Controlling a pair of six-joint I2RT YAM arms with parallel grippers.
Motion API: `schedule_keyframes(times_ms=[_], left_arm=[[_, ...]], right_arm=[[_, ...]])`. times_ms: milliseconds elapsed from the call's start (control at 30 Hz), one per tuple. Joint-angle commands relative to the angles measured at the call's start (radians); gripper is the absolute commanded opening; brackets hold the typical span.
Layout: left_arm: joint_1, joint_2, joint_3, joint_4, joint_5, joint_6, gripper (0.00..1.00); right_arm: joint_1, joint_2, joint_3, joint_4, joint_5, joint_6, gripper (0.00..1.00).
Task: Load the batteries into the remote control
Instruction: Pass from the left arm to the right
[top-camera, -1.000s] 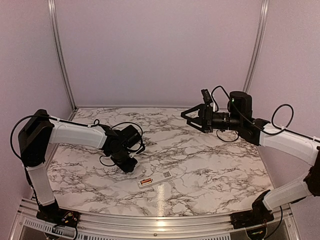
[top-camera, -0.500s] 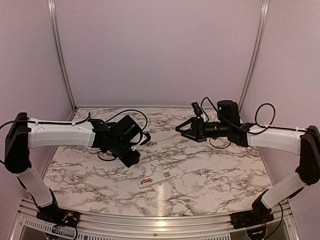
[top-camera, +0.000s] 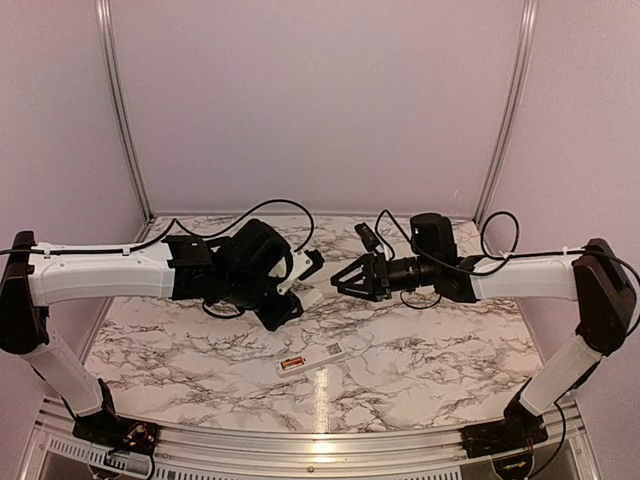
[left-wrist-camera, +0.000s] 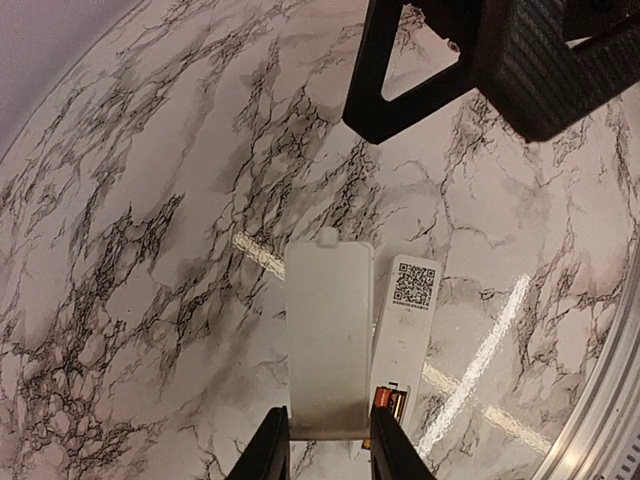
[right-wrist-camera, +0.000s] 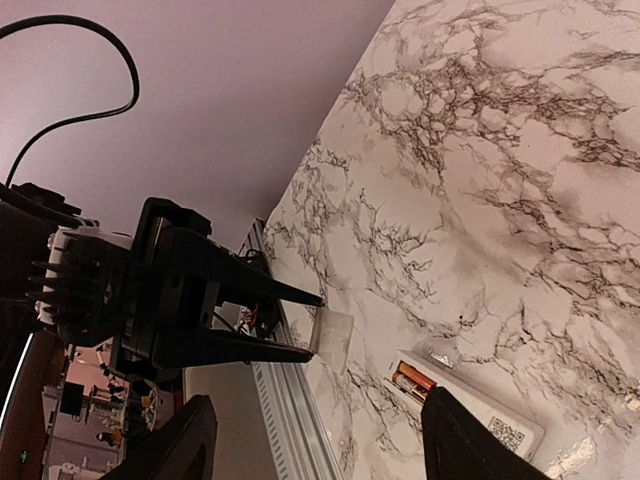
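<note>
The white remote control (top-camera: 311, 358) lies face down near the table's front, with a QR label on its back (left-wrist-camera: 413, 285). Its bay is open, and two reddish-orange and dark batteries (top-camera: 291, 364) sit in it; they also show in the left wrist view (left-wrist-camera: 388, 402) and the right wrist view (right-wrist-camera: 412, 380). My left gripper (top-camera: 297, 290) is in the air above the remote, shut on a flat white battery cover (left-wrist-camera: 328, 340). My right gripper (top-camera: 340, 283) is open and empty. It faces the cover (right-wrist-camera: 333, 335) from the right, a short way off.
The marble table (top-camera: 430, 340) has a metal rail along its front edge (top-camera: 300, 445). Purple walls close in the back and both sides. Both arms reach in over the middle of the table, and cables hang from their wrists.
Both arms have swung in toward the centre. My left gripper rose from near the table and moved right, and now shows the white cover. My right gripper moved left and lower toward it.
</note>
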Motion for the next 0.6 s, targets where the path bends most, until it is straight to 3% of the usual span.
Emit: schedule_keyframes(times_ms=[0,367,567], left_arm=[[-0.013,-0.047,0.026,0.051,-0.004,0.011,0.13],[-0.03,-0.061,0.029,0.073,-0.007,0.046,0.12],[-0.031,-0.07,0.028,0.082,-0.015,0.052,0.12]], right_arm=[[0.019,0.023,0.023,0.074,-0.037,0.038,0.68],[0.049,0.073,0.044,0.148,-0.083,0.098,0.55],[0.057,0.094,0.051,0.184,-0.1,0.125,0.41]])
